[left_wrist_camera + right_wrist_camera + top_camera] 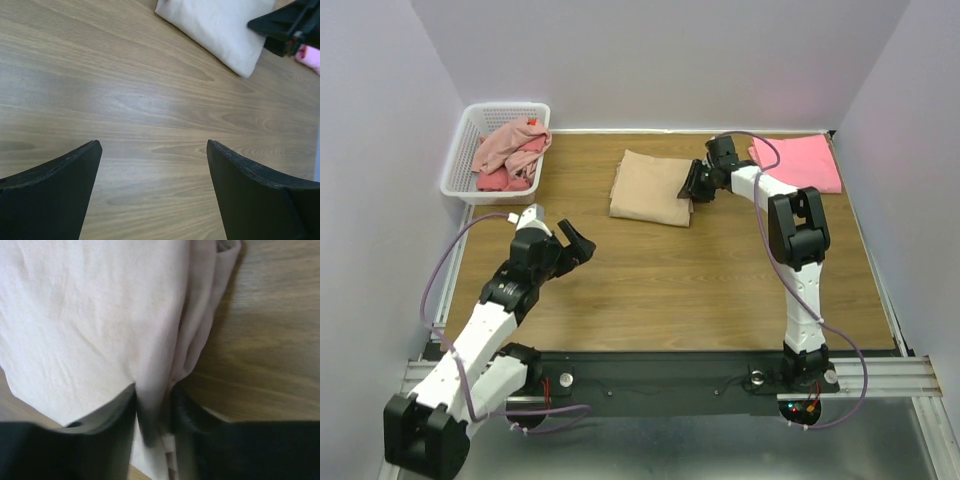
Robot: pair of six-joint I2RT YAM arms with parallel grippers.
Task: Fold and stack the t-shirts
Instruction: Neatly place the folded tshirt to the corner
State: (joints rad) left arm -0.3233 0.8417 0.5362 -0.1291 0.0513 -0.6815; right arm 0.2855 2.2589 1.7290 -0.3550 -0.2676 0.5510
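Top view: beige shirt (pixel 650 188) lies folded into a rectangle at the middle of the desk's (pixel 700 290) far edge. Pink shirt (pixel 800 163) lies folded flat in the far right corner, so that looks like the base of the stack. Basket (pixel 460 165) stands at the far left corner with crumpled shirts (pixel 510 152), dusty pink and red, inside; not folded yet. Right fingers (pixel 693 186) are down at the right edge of the beige shirt, on the side facing the pink one. My read: it takes that edge to carry or drag the shirt onto the stack. Left fingers (pixel 576 241) hang over bare wood near the left middle, well apart from all cloth, out of the way.

Left wrist view: left fingers (pixel 60 190) are spread wide with nothing between them, only desk (pixel 125 90) below. Corner of the beige shirt (pixel 220 25) shows at the top, the black right arm (pixel 287 25) beside it, a bit of pink shirt (pixel 311 54) at the right edge.

Right wrist view: right fingers (pixel 112 427) pinch a bunched fold at the edge of the beige shirt (pixel 90 315); cloth fills the narrow gap between them. The layers gather at the pinch, so several seem caught together, which would help the fold hold when lifted. Bare desk (pixel 270 340) lies to the right.
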